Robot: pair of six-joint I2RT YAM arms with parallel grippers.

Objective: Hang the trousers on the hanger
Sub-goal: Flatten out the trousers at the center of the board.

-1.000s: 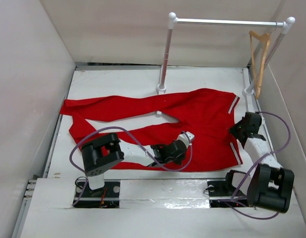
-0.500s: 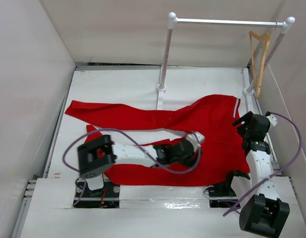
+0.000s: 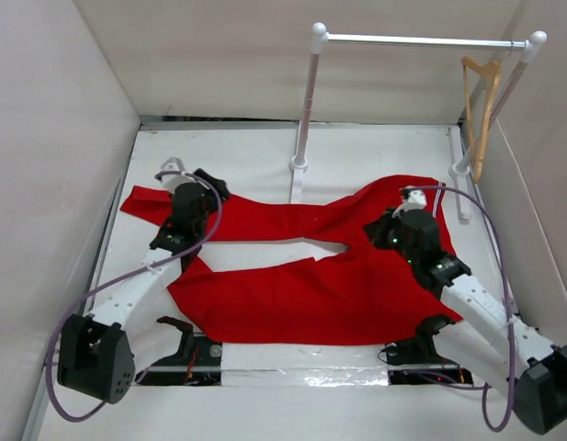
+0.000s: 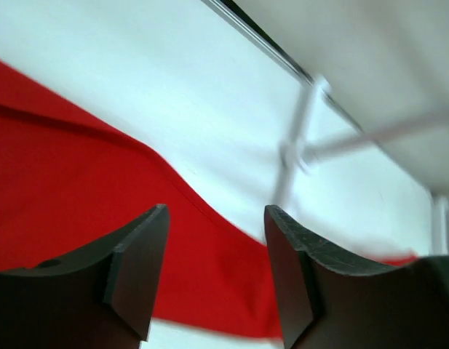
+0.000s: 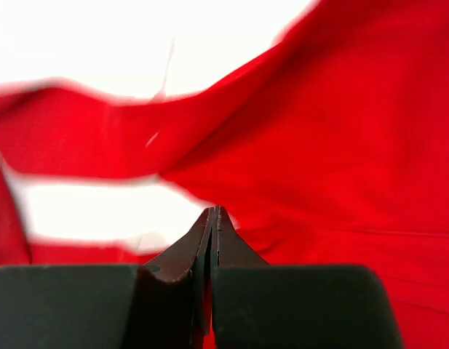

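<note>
The red trousers [image 3: 292, 294] lie spread flat on the white table, legs pointing left and waist at the right. The tan wooden hanger [image 3: 482, 101] hangs at the right end of the rail. My left gripper [image 3: 205, 186] hovers over the far leg's end at the left. It is open, with only red cloth [image 4: 64, 182] below its fingers [image 4: 215, 218]. My right gripper [image 3: 382, 230] sits near the crotch. In the right wrist view its jaws [image 5: 213, 212] are shut on nothing, above the trousers [image 5: 355, 131].
The white clothes rail [image 3: 421, 40] stands at the back, with one post [image 3: 306, 101] in the middle just behind the trousers and another at the right. White walls close in both sides. Purple cables loop along both arms.
The left arm swung from the front middle out to the far-left leg end and opened. The right arm moved from the waist's right edge to the crotch and shut. The trousers shifted but still lie flat.
</note>
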